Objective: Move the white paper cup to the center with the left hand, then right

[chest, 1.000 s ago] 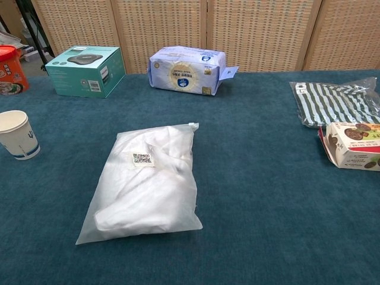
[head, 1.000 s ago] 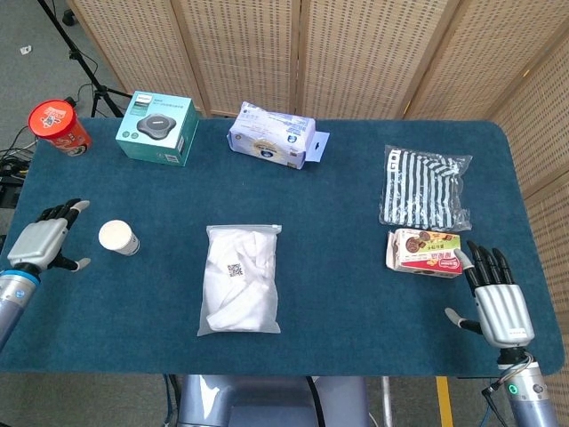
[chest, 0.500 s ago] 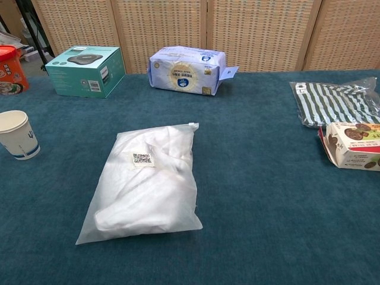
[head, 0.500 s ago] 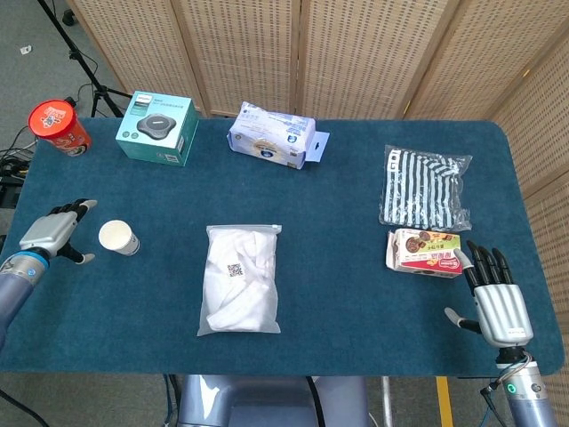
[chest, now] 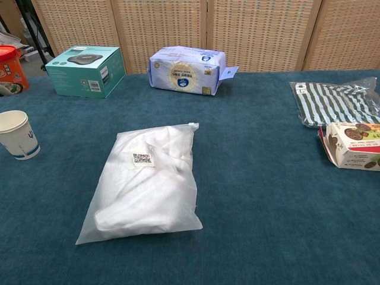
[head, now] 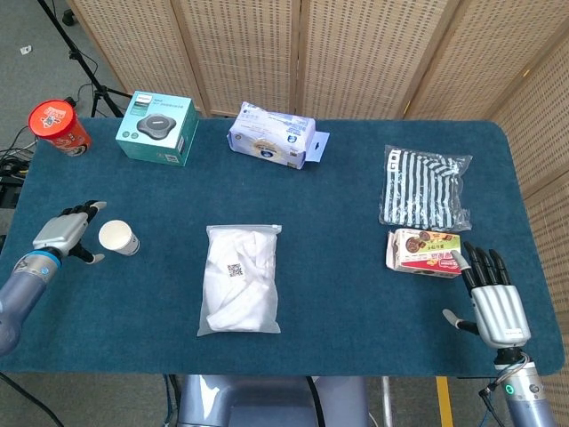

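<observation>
The white paper cup (head: 118, 237) stands upright on the blue table, far left; the chest view shows the cup (chest: 18, 135) at its left edge. My left hand (head: 64, 234) hovers just left of the cup, fingers spread toward it, with a small gap between them. It holds nothing and only a fingertip shows at the chest view's left edge. My right hand (head: 494, 300) hovers open at the table's front right corner, fingers fanned out, seen only in the head view.
A clear bag of white cloth (head: 241, 278) lies at the table's middle. A teal box (head: 158, 127), a red tub (head: 58, 127) and a wipes pack (head: 271, 134) line the back. A striped bag (head: 425, 183) and a snack box (head: 425, 253) sit right.
My left hand has moved right and slightly toward the cup, closing most of the gap. The cup and my right hand have stayed put.
</observation>
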You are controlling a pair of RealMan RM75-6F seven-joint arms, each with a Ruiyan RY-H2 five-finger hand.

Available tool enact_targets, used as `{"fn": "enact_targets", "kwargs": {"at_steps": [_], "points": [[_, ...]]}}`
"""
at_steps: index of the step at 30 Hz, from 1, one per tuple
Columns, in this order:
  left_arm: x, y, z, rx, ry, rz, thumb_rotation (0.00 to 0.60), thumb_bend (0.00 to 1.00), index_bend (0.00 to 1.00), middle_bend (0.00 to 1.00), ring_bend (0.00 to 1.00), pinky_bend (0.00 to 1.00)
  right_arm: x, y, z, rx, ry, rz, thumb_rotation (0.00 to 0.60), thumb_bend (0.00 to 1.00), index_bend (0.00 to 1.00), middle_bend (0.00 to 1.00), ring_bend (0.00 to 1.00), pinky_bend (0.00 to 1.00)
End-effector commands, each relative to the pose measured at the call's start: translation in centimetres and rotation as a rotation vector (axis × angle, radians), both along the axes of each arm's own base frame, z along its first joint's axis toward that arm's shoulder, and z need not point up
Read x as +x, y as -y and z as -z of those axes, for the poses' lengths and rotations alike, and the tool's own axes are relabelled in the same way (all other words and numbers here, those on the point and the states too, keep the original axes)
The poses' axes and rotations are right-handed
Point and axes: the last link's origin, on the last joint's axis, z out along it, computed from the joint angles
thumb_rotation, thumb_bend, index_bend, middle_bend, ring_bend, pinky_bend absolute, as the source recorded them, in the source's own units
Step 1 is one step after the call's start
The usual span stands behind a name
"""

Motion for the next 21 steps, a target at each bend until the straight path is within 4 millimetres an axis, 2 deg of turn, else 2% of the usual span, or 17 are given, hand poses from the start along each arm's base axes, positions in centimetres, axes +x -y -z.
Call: {"fn": "enact_targets", "kwargs": {"at_steps": [1,10,21], "points": [[0.1,-0.1,0.4,-0.006,0.005,-0.002,0.600,0.22,0.00,0.00,0.00,0.00,0.0,0.0,0.0,-0.001,-0.001,0.001,0.600,0.13,0.00,0.00,0.00,0.00],[0.7,-0.6,2.1,-0.030,0.007,0.006,0.600,0.24,0.02,0.00,0.00,0.00,0.1,-0.1,-0.1,-0.005,0.003,-0.005,0.600,0.13,0.00,0.00,0.00,0.00],[0.7,-0.8,2.8,-0.033,0.007,-0.002,0.600,0.25,0.17,0.00,0.00,0.00,0.1,-0.1,-0.1,-0.005,0.005,-0.003,0.600,0.13,0.00,0.00,0.00,0.00]]}}
